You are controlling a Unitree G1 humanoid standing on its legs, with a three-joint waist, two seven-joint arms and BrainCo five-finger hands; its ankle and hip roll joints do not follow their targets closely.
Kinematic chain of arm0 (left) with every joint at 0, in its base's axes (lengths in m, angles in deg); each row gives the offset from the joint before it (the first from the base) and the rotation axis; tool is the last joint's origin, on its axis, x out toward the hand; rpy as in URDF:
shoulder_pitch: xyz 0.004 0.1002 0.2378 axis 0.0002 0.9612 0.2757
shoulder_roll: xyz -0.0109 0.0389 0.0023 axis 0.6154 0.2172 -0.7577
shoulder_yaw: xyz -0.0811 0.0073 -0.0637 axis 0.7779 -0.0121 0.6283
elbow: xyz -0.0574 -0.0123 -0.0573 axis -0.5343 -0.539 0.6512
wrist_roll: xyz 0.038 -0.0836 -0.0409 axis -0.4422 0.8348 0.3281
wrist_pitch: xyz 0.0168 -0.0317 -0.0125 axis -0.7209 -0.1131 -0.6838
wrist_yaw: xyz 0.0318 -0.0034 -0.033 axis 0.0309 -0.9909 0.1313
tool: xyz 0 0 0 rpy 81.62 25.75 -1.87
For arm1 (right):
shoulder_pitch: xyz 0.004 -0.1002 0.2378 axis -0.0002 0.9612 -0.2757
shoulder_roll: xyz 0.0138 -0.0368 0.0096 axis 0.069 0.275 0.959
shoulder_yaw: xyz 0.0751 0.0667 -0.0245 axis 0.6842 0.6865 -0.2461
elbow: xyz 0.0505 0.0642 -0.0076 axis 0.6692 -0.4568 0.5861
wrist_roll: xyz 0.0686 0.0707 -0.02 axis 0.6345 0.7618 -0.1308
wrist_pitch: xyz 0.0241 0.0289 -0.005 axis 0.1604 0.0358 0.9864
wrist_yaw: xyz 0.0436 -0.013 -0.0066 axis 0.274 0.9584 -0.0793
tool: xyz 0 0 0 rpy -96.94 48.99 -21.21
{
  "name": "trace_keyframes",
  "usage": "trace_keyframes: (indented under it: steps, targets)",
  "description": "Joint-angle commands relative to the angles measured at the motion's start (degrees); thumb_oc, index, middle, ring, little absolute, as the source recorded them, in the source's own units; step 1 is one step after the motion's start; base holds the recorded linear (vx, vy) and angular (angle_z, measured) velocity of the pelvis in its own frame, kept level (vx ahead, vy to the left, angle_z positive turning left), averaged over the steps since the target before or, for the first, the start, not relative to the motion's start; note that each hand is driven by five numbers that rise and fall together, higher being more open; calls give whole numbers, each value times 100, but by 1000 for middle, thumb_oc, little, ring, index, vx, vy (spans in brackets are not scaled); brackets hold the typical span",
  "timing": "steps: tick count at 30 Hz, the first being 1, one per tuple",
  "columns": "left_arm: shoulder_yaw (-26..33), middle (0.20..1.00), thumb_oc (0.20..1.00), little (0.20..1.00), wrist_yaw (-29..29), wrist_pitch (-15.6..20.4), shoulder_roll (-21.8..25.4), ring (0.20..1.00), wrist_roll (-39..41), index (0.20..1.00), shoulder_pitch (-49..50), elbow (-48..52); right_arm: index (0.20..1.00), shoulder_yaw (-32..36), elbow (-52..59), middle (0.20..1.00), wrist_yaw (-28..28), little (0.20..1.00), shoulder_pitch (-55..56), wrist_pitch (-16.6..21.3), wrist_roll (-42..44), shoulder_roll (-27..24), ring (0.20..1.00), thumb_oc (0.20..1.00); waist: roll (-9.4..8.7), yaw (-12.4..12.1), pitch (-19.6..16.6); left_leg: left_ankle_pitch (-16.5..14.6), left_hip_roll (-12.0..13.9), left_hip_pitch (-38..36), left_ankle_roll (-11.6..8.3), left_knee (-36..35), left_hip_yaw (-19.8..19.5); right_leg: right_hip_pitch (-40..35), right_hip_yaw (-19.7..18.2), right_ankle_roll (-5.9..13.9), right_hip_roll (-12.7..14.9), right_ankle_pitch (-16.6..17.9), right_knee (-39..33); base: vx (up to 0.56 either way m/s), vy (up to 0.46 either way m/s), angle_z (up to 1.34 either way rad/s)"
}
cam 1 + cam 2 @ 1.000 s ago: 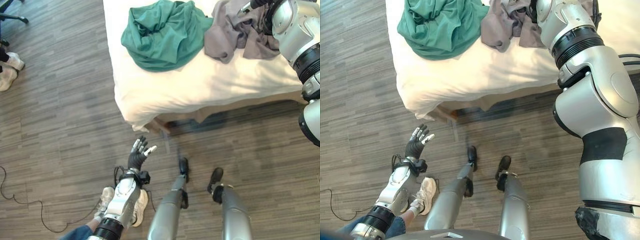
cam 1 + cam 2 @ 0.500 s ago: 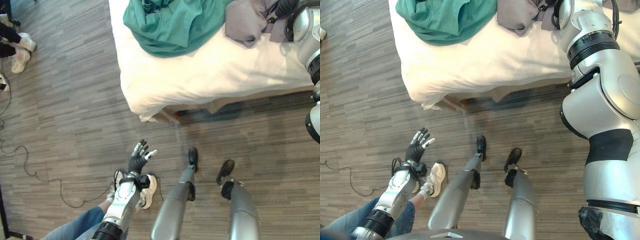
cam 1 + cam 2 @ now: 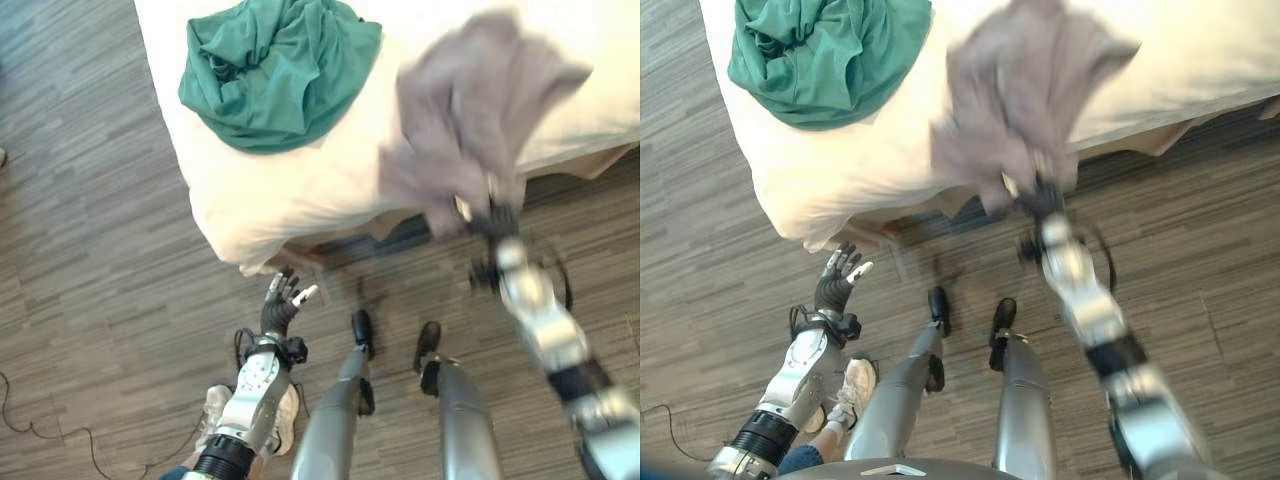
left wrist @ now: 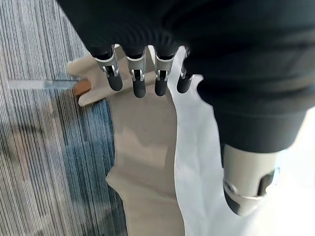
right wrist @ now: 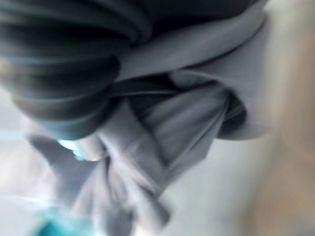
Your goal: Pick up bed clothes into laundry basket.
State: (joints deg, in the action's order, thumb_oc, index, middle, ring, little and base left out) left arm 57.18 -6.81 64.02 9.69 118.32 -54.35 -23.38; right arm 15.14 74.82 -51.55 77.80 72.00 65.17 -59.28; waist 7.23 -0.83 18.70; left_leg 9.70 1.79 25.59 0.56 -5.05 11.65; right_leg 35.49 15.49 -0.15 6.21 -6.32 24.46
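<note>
A grey garment (image 3: 470,120) hangs in the air over the bed's near edge, and my right hand (image 3: 492,222) is shut on its lower end; the right wrist view shows the grey cloth (image 5: 187,123) bunched against the hand. A green garment (image 3: 275,75) lies crumpled on the white bed (image 3: 300,190) near its corner. My left hand (image 3: 282,300) is open, fingers (image 4: 138,83) straight, held low over the floor just in front of the bed's corner, holding nothing.
Grey wood-plank floor (image 3: 90,280) lies left of and in front of the bed. A person's white shoe (image 3: 212,408) shows beside my left forearm. The bed's wooden leg (image 4: 81,87) stands under the sheet's corner.
My right hand has pulled the grey garment off the bed and swung it down toward the bed's near edge. The camera has shifted. The left hand has stayed as it was.
</note>
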Motion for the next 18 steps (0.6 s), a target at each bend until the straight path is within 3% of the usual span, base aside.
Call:
trace_keyframes:
  steps: [1, 4, 11, 14, 18]
  targets:
    - [274, 1000, 1000, 1000, -45, 228, 405, 1000, -342, 1000, -104, 269, 200, 470, 307, 200, 456, 200, -384, 478, 608, 67, 200, 200, -237, 5, 399, -381, -107, -830, -534, 5, 1, -1641, -742, 839, 100, 1253, -2709, 77, 2, -9]
    - [374, 1000, 1000, 1000, -165, 316, 549, 1000, -431, 1000, -68, 697, 200, 749, 461, 200, 665, 200, 284, 598, 1354, 390, 200, 200, -194, 146, 177, -498, -101, -1207, -503, 5, 12, -1956, -770, 851, 133, 1181, -2696, 45, 16, -6]
    - [469, 1000, 1000, 1000, -392, 327, 778, 1000, -526, 1000, -205, 1139, 200, 750, 863, 200, 1009, 200, 590, 599, 1908, 506, 200, 200, -224, 306, -169, -573, -103, -1649, -455, 5, 57, -2346, -816, 826, 119, 1099, -2670, 29, 8, -2]
    - [596, 1000, 1000, 1000, -462, 280, 1067, 1000, -786, 1000, -363, 1438, 200, 759, 1084, 200, 1346, 200, 770, 582, 2881, 736, 200, 200, -240, 395, -409, -616, -75, -1869, -449, 5, 82, -2545, -836, 810, 99, 1075, -2708, 0, 0, 0]
    - [937, 1000, 1000, 1000, -623, 307, 1571, 1000, -985, 1000, -482, 1594, 200, 869, 1321, 200, 1584, 200, 1095, 466, 2809, 604, 200, 200, -247, 486, -693, -645, -48, -2061, -464, 5, 133, -2720, -868, 801, 87, 1031, -2705, 20, 0, -1]
